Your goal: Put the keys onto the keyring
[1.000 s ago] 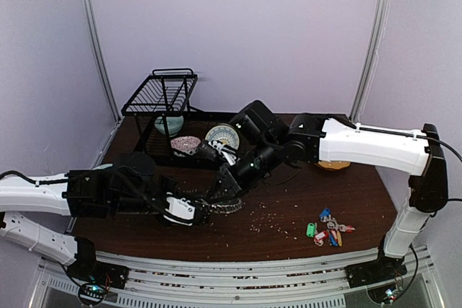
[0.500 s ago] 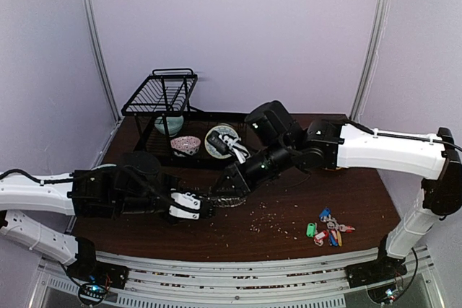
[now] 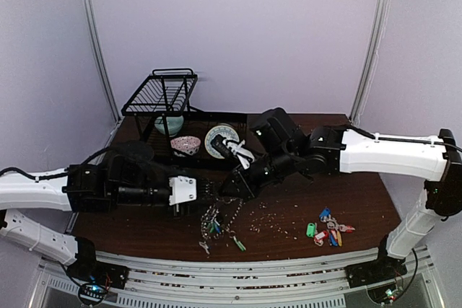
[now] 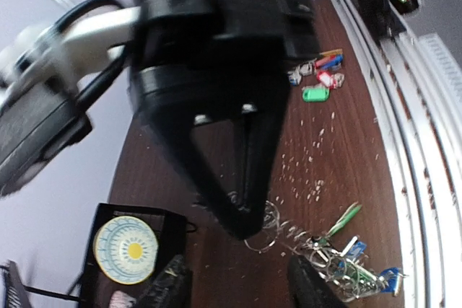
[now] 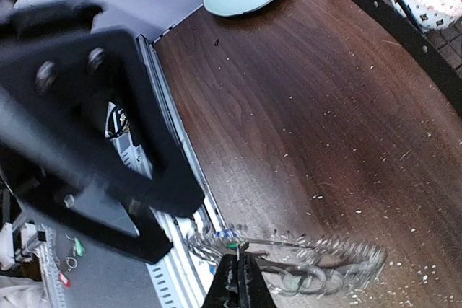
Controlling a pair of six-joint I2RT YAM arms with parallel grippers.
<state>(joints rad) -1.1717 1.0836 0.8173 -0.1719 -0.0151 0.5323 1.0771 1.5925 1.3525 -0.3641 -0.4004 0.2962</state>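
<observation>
My white-and-black arms
White shells on my right arm and left arm, black joints, thin black cables along both.

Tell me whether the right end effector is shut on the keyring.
Yes, the right end effector, fingers closed, pinches the rim of the keyring.

Smooth pale lilac wall panels close the space at the back and on both sides, with slim silver metal upright poles standing where the panels meet, and soft, even light lies across them. A dark brown wooden table fills the enclosure from wall to wall, its top sprinkled with small pale crumbs, and a black wire rack stands at its far left corner. Ribbed silver aluminium rails run along its near edge
</observation>
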